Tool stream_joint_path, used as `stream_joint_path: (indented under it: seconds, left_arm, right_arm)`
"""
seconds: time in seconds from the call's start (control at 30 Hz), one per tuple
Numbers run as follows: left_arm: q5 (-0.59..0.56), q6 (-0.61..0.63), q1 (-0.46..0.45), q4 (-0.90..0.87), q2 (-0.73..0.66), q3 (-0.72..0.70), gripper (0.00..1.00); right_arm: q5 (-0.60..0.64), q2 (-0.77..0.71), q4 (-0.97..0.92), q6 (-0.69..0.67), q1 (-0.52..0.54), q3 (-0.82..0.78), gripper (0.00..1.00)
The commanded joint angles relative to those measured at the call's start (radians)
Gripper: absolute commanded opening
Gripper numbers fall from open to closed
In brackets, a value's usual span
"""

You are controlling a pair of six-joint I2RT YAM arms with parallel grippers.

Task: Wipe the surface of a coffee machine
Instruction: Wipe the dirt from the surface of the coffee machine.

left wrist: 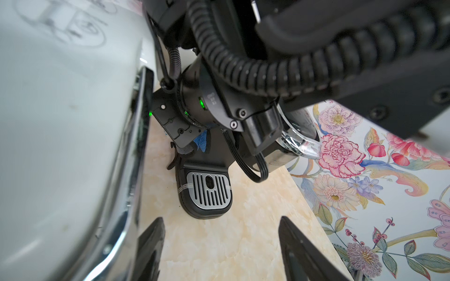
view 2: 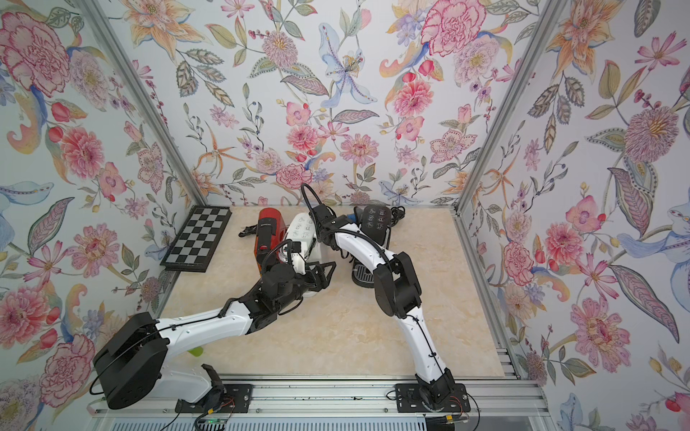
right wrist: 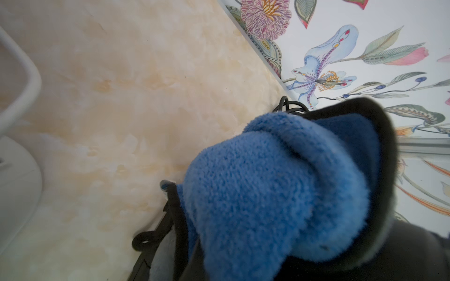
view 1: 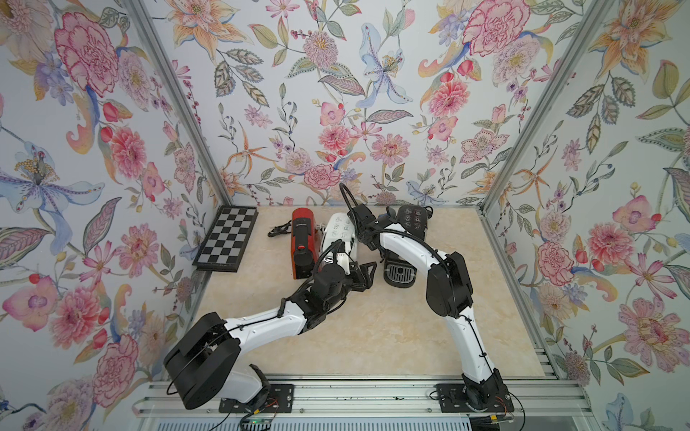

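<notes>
Three coffee machines stand in a row at the back of the table: a red one point(view 1: 304, 242), a white one point(view 1: 338, 229) and a black one point(view 1: 410, 220) with a grated drip tray point(view 1: 400, 274). My right gripper point(left wrist: 192, 146) is shut on a blue cloth point(right wrist: 267, 194), low between the white and black machines, against the black machine's side. The cloth hides its fingertips in the right wrist view. My left gripper point(left wrist: 221, 226) is open and empty just in front of the white machine point(left wrist: 60, 121), one finger close to its chrome edge, facing the drip tray point(left wrist: 208, 192).
A chessboard point(view 1: 227, 237) lies at the back left corner. Black power cords lie left of the red machine point(view 1: 278, 229) and behind the black one point(right wrist: 289, 107). Floral walls close in three sides. A small green thing point(view 2: 196, 351) peeks from under my left arm.
</notes>
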Motion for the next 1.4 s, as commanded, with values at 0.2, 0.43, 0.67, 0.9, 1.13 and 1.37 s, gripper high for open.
stream_joint_path:
  seconds: [0.2, 0.43, 0.67, 0.9, 1.13, 1.37]
  left_arm:
    - [-0.044, -0.007, 0.017, 0.019, -0.039, -0.014, 0.74]
    - [-0.049, -0.005, 0.017, 0.018, -0.044, -0.013, 0.75]
    - [-0.038, -0.006, 0.017, 0.024, -0.033, -0.006, 0.75]
    - [-0.033, -0.006, 0.017, 0.023, -0.024, 0.003, 0.75]
    - [-0.029, -0.007, 0.017, 0.025, -0.016, 0.004, 0.75]
    - [-0.038, -0.008, 0.017, 0.024, -0.032, -0.008, 0.75]
  right_arm:
    - [-0.101, 0.057, -0.113, 0.042, -0.001, -0.078, 0.01]
    - [-0.075, -0.04, -0.112, 0.013, -0.001, -0.02, 0.01]
    - [0.063, -0.102, -0.115, -0.075, -0.005, 0.08, 0.01]
    - [0.093, -0.146, -0.117, -0.088, -0.008, 0.153, 0.01]
    - [0.078, -0.121, -0.116, -0.092, -0.003, 0.171, 0.02]
    - [0.037, -0.079, -0.118, -0.048, -0.008, 0.065, 0.02]
